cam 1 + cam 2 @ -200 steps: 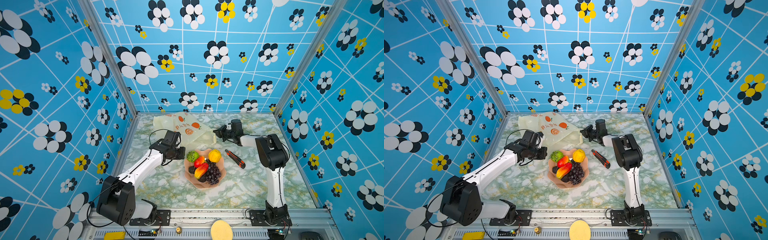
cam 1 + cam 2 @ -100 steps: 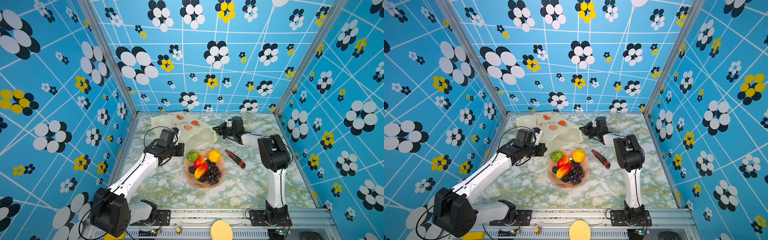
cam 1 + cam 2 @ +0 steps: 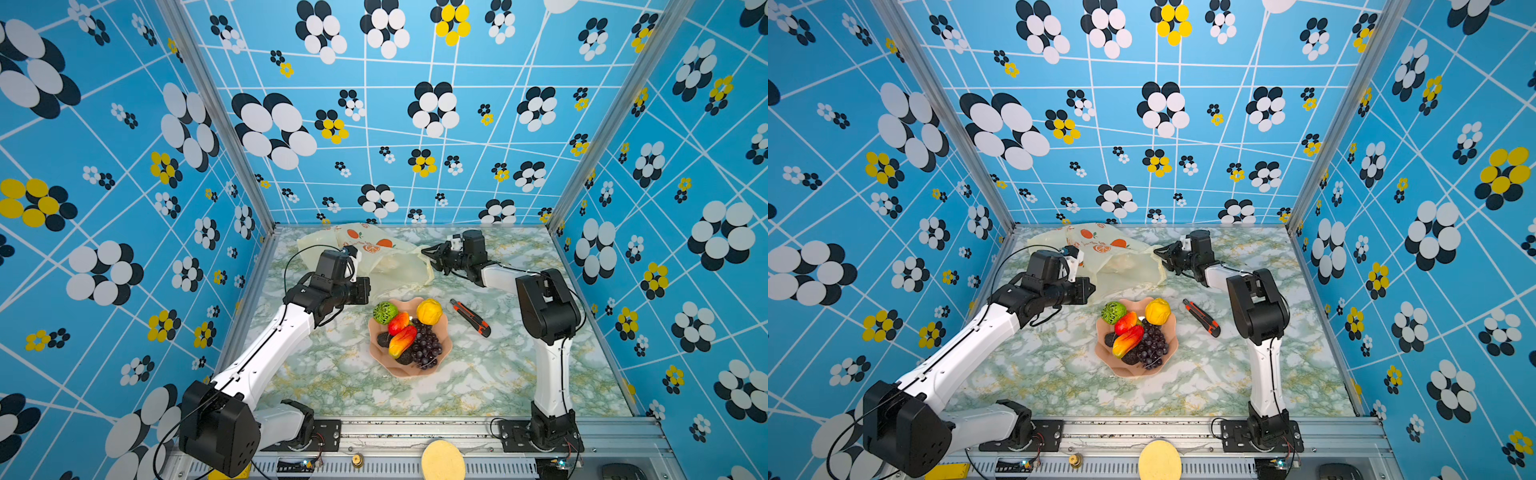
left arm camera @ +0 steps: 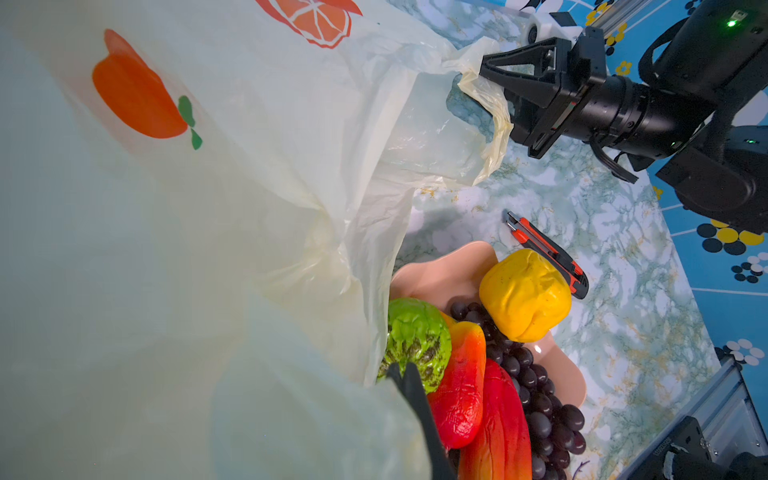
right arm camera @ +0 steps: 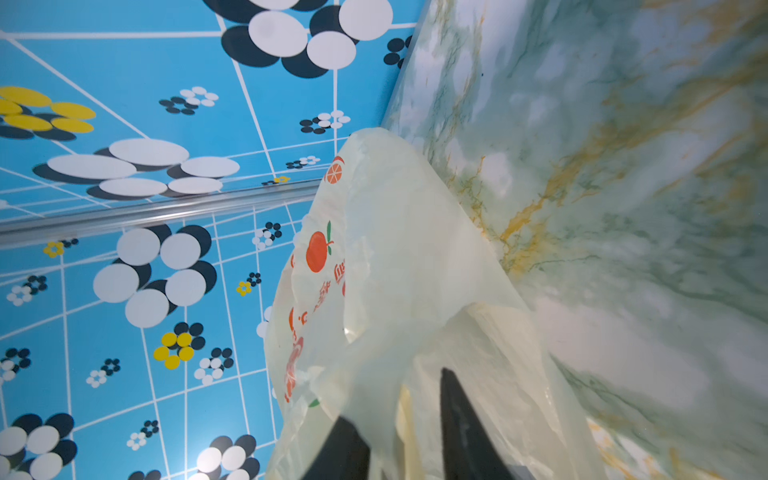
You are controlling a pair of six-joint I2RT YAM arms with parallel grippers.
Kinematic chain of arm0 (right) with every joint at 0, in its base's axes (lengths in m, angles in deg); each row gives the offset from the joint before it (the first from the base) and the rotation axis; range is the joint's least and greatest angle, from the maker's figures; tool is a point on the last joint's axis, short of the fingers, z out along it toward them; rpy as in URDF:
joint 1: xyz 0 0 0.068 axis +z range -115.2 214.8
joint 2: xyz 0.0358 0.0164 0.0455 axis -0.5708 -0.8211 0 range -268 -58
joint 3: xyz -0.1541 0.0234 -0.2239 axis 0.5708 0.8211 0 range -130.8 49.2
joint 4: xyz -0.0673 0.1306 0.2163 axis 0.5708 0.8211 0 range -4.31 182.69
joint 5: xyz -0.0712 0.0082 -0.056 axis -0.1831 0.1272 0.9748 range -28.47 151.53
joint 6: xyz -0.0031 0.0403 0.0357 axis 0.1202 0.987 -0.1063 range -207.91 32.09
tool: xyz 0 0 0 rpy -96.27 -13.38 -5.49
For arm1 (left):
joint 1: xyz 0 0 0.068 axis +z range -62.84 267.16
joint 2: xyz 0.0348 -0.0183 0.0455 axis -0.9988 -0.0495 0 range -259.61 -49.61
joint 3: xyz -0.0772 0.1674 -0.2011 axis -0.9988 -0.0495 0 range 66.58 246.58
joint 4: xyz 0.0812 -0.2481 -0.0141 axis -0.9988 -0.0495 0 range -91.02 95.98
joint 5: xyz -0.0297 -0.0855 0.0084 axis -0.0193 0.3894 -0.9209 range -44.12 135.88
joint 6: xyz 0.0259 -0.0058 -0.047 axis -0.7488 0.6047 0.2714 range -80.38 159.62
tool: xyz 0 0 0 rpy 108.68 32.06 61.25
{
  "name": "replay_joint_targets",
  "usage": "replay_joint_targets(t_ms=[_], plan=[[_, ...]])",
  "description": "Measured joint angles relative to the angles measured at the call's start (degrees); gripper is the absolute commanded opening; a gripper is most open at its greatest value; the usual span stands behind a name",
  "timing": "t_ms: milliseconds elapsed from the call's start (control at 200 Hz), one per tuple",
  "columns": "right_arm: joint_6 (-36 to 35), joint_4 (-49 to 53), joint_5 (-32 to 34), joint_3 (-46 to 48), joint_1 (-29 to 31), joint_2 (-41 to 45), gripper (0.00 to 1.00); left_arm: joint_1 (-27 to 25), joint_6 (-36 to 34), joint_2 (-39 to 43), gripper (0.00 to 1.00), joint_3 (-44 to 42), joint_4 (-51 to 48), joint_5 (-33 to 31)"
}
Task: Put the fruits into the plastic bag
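Two hands at the plastic bag (image 3: 386,257).
Right hand (image 4: 498,102) has just parted; left hand (image 3: 365,291) stays clamped on it; it may sag.

Bright, even light; you are getting only soft shadows.
You are seeing the walls (image 3: 104,216) (image 3: 843,216) bending in both top views; the plastic bag (image 4: 124,291) is blurring against the left wrist lens, and the tabletop (image 5: 623,208) is smearing in the right wrist view.

Both top views look down frontally; wrist cameras (close) share the plastic bag (image 4: 270,187) (image 5: 395,257).
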Motion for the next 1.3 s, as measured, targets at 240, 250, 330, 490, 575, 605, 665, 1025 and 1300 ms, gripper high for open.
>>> replay_joint_targets(t_ms=[240, 250, 330, 490, 575, 605, 665, 1025, 1300], plan=[[-2.99, 2.49, -0.15, -0.09, 0.00, 0.72, 0.61, -0.02, 0.20, 0.00, 0.00, 0.13, -0.02, 0.35], [-3.08, 2.69, -0.13, -0.09, 0.00, 0.83, 0.62, -0.02, 0.20, 0.00, 0.00, 0.13, -0.02, 0.37], [-4.20, 3.58, -0.17, -0.13, -0.07, 1.62, 0.67, -0.09, 0.22, -0.07, 0.00, 0.37, -0.04, 0.39], [-5.42, 4.55, -1.18, -0.13, -1.05, 3.08, 0.76, -0.13, 0.22, -0.46, 0.00, 1.42, -0.04, 0.39], [-6.27, 5.18, -1.77, -0.13, -2.25, 3.78, 0.81, -0.13, 0.22, -0.70, 0.00, 1.84, -0.11, 0.42], [-6.84, 5.79, -1.92, -0.15, -2.58, 4.09, 0.82, -0.13, 0.22, -0.85, 0.00, 1.99, -0.17, 0.39], [-8.31, 7.72, -2.25, -0.17, -3.28, 4.92, 0.83, -0.13, 0.22, -1.09, 0.00, 2.08, -0.24, 0.39], [-25.09, 28.50, 0.00, -0.35, -3.50, 15.58, 0.90, -0.70, 1.07, -1.20, 0.00, 2.08, -0.39, 0.44], [-40.89, 49.07, 7.45, -3.91, -3.17, 27.36, 0.90, -0.90, 1.07, -1.18, 0.00, 1.99, -0.37, 0.44]])
